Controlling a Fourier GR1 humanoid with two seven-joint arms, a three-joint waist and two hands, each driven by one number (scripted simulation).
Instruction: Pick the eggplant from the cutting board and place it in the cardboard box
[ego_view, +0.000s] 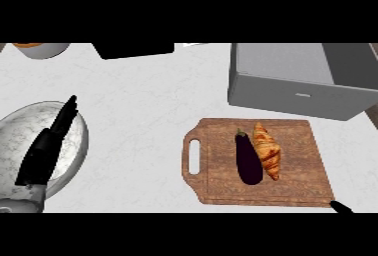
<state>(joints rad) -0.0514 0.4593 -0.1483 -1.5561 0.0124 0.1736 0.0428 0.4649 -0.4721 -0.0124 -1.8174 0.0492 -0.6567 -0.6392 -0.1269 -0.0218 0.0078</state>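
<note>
A dark purple eggplant (249, 160) lies lengthwise on the wooden cutting board (295, 185), touching a croissant (267, 150) on its right side. Behind the board stands a grey open box (295, 80), at the back right. My left hand (46, 150) is at the far left, fingers straight and pointing away, over a white plate. Of my right hand (341, 207) only a black tip shows at the lower right, just past the board's near right corner; its fingers are hidden.
A white marbled plate (74, 150) lies at the left under my left hand. A bowl with something orange (40, 48) sits at the back left. A black object (136, 49) is at the back centre. The board's handle slot (194, 156) faces left.
</note>
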